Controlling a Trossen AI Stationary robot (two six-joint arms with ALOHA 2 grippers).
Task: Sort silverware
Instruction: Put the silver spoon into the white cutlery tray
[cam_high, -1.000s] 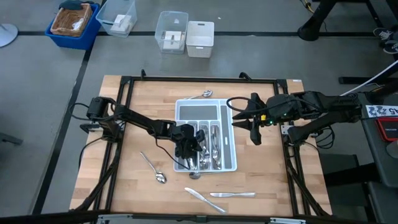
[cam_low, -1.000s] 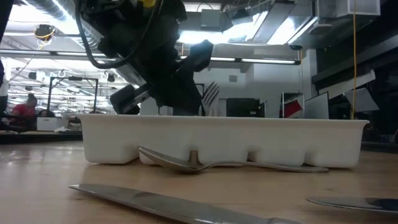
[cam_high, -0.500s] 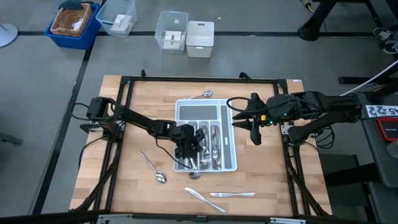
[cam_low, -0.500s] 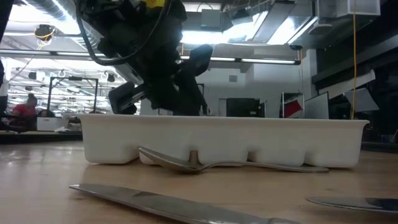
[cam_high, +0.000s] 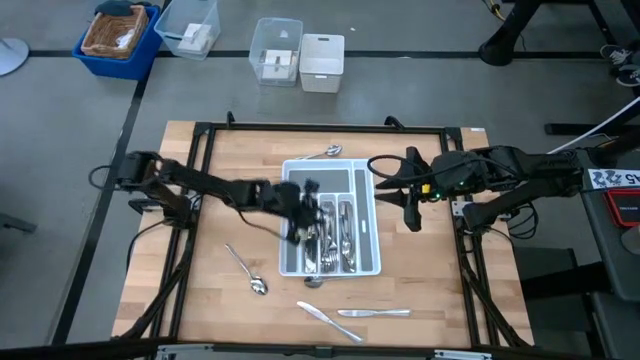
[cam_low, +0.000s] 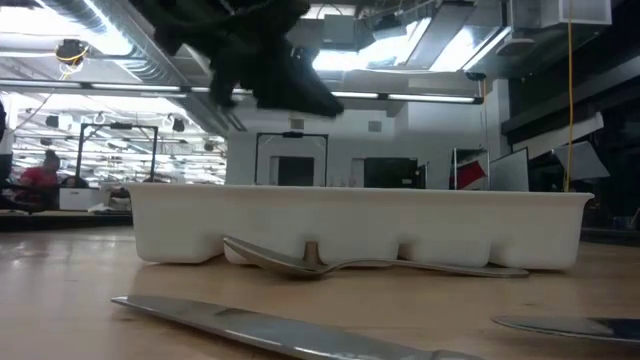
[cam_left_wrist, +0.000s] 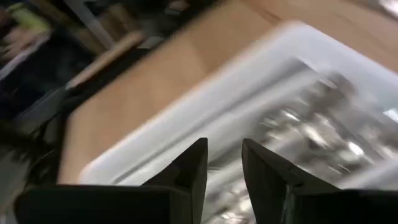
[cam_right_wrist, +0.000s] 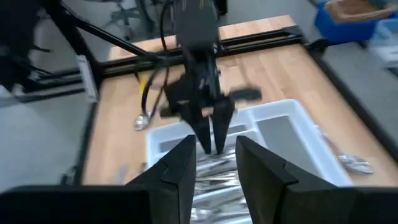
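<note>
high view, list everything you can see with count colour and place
tray: one, white, table centre, silverware piled in its slots
loose spoons: two, silver, one left of tray, one just behind it
loose knives: two, silver, near front edge
small silver piece: one, at tray's front edge, type unclear
bins: four on floor, one blue, three clear or white
left gripper: black, blurred, over tray, jaws apart
right gripper: black, right of tray, empty

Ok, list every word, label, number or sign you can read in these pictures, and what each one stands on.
None can be read for certain.
White tag at the high view's right edge, beside the right arm: dark characters, too small to make out.
Red and white board in the room behind the white tray: no legible text.
</note>
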